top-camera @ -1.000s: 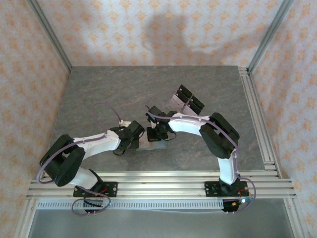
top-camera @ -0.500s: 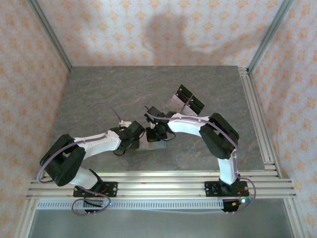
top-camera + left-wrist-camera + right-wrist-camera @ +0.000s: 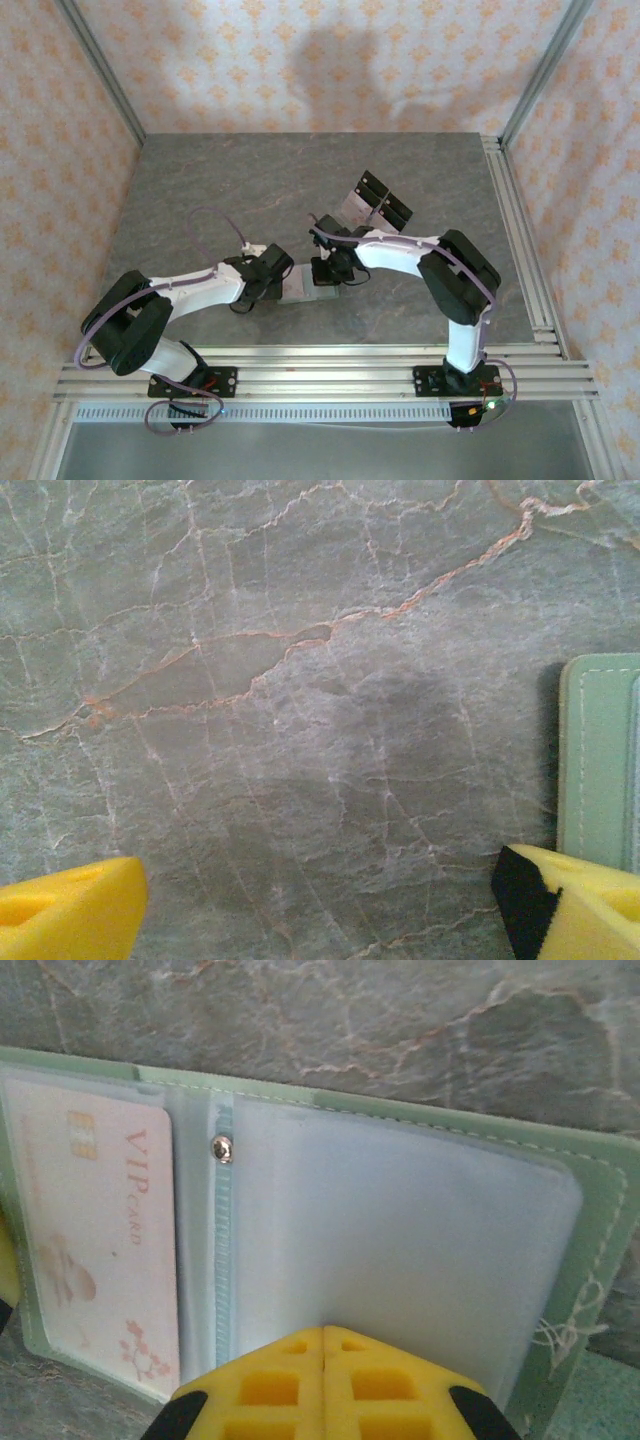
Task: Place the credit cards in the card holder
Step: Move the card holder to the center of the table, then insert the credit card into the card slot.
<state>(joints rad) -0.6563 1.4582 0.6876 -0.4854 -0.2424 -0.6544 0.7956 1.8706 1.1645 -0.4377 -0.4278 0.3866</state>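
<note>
Right arm has swung right; card holder point(image 3: 303, 288) lies open at table centre.
Right gripper point(image 3: 322, 1380) is closed on nothing over the holder's clear right-hand pocket. Left gripper point(image 3: 320, 910) is wide open at its left edge. One credit card point(image 3: 100, 1230) sleeved, so others are probably still to load.

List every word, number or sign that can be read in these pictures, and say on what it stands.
"VIP CARD": printed sideways, in reddish letters, on the pale pink credit card that lies under a clear sleeve of the open card holder, as seen in the right wrist view.
No other text can be read; the card's small drawings carry no letters.
</note>
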